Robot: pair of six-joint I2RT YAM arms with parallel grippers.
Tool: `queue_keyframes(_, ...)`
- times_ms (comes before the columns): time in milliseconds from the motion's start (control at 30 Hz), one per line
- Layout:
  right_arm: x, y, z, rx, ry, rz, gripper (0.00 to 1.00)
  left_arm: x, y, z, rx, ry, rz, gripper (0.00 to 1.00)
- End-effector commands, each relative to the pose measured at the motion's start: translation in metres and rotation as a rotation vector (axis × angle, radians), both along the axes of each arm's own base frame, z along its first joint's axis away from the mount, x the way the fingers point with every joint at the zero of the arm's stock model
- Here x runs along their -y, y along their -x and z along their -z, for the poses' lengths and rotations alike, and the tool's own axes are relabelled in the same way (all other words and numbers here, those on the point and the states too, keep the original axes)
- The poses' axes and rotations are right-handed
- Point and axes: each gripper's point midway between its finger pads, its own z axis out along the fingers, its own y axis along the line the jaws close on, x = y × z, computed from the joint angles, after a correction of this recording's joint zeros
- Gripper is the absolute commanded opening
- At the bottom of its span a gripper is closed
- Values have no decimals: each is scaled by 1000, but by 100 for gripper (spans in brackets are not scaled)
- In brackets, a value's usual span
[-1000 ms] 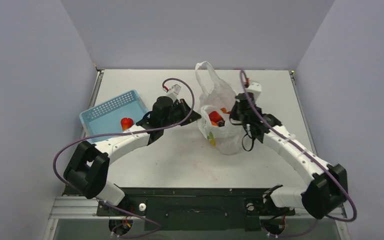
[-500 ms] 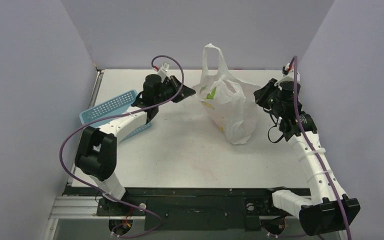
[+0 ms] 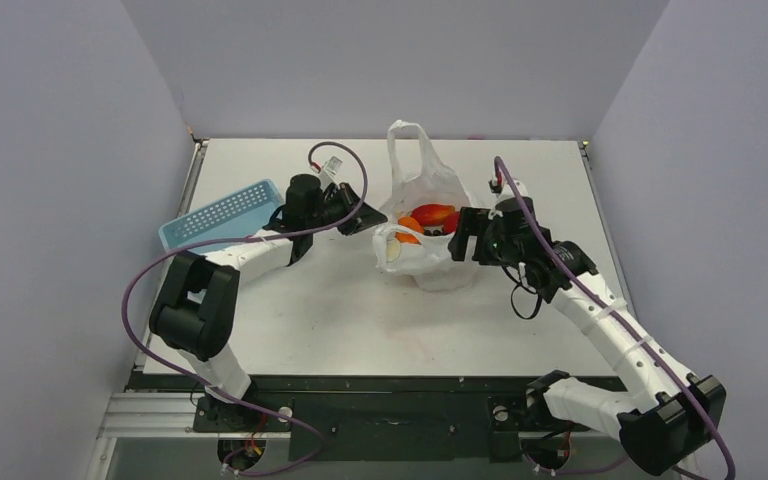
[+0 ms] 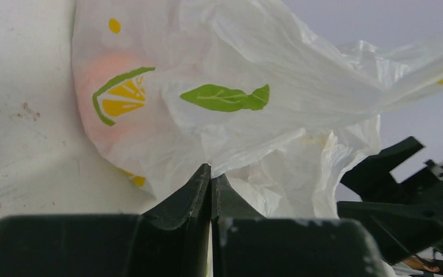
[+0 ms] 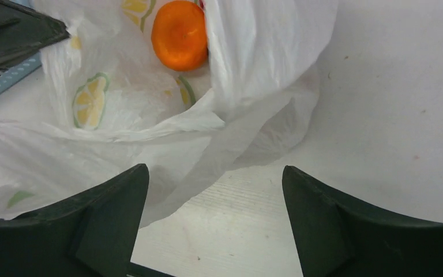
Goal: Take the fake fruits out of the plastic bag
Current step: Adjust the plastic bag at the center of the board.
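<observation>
Your left gripper is clamped on a fold of the plastic bag at its left rim, jaws tight together with film pinched at the tips. Your right gripper stands wide with nothing in it, hovering at the bag's right side, facing the mouth.

The bag sits on the tabletop toward the far edge, about mid-width, between both grippers. The blue basket is off to its left, near the left edge. The mouth gapes upward. Inside you can see the orange and red pieces. Any other fruits are hidden by film, so I can't tell.

Handling, as a judgement:
- The bag is thin, crinkled, translucent white film with lime and leaf prints. It is limp and very light, so it will likely drag or lift with whatever you pull. Keep the rim pinch as the anchor.
- The orange is round, smooth, hard-looking plastic with a dimpled top. It is light, probably slick, and apt to roll. Take it across its widest part with the jaws well spread and come in clear of the loose film, or you'll likely grab film with it.
- The largest red piece looks longer than the orange, with shape unclear from above. A pinch across the body seems safest.
- Nothing here looks fragile.
</observation>
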Motion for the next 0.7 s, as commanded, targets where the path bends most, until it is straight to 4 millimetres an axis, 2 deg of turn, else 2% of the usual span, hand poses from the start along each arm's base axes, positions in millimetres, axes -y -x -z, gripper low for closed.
queue_keyframes(0,17,-4,-74,199,135,46,83,-2,9,-30,98,51,21,0)
queue_keyframes(67,6,-3,-98,253,119,8,84,-5,13,-32,100,54,13,0)
queue_keyframes(100,-4,-2,-109,281,101,-27,84,-6,14,-31,95,53,11,0)
queue_keyframes(133,-22,1,-120,311,58,-94,84,-6,15,-33,100,55,9,0)
queue_keyframes(167,-32,1,-121,321,53,-145,84,-6,15,-33,101,55,8,0)
queue_keyframes(200,-53,6,-129,347,1,-232,85,-7,15,-34,102,55,7,0)
queue_keyframes(300,-100,10,-133,369,-91,-435,87,-6,16,-33,99,54,9,0)
queue_keyframes(333,-108,10,-135,371,-106,-470,88,-6,15,-33,96,54,11,0)
queue_keyframes(367,-122,8,-127,350,-111,-535,87,-6,15,-33,96,55,12,0)
queue_keyframes(433,-133,0,-120,353,-96,-577,87,-5,16,-34,94,57,17,0)
queue_keyframes(533,-146,-7,-103,344,-50,-644,87,-5,16,-35,96,55,19,0)
queue_keyframes(667,-159,-7,-83,320,-45,-721,86,-5,16,-37,100,52,23,0)
